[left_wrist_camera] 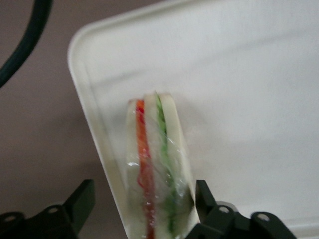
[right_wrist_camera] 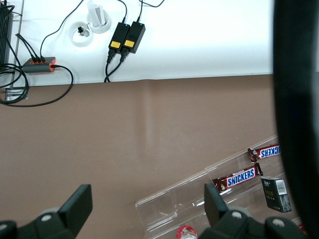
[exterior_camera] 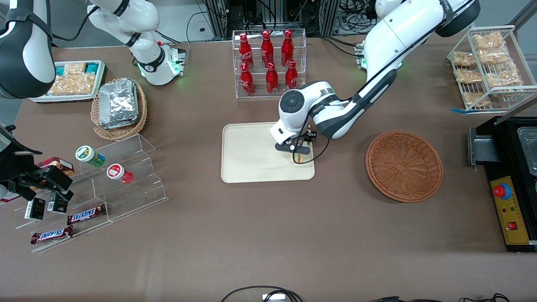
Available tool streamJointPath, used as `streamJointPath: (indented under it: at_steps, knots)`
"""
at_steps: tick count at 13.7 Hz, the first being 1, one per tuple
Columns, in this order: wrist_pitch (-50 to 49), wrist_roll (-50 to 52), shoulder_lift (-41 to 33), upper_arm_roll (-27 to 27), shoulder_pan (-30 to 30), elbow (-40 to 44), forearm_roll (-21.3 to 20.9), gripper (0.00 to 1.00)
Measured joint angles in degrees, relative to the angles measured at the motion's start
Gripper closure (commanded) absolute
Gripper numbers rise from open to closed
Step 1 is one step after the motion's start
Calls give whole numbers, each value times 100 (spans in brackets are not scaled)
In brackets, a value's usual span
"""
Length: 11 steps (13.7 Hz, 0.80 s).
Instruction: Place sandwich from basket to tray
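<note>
Left wrist view: sandwich [left_wrist_camera: 157, 164] sits between gripper [left_wrist_camera: 144, 204] fingers, spread apart, on tray [left_wrist_camera: 239, 74] edge; cable beside, brown table [exterior_camera: 268, 235]

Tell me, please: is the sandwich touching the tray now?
Touching. The left wrist view shows the sandwich standing on edge on the tray, beside its rim, with no gap under it. The gripper hangs above, fingers spread.
</note>
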<state>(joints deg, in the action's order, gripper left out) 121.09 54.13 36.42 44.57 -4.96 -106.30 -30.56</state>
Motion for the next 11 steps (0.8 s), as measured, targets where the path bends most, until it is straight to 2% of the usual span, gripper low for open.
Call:
streamJointPath:
  at_steps: [3,6,11]
  knots:
    - [-576,16,-77,1,8,674,375,1]
    - [-1143,151,-195,-31,74,1366,544,1]
    - [-1514,265,-652,-54,1175,1652,640,1]
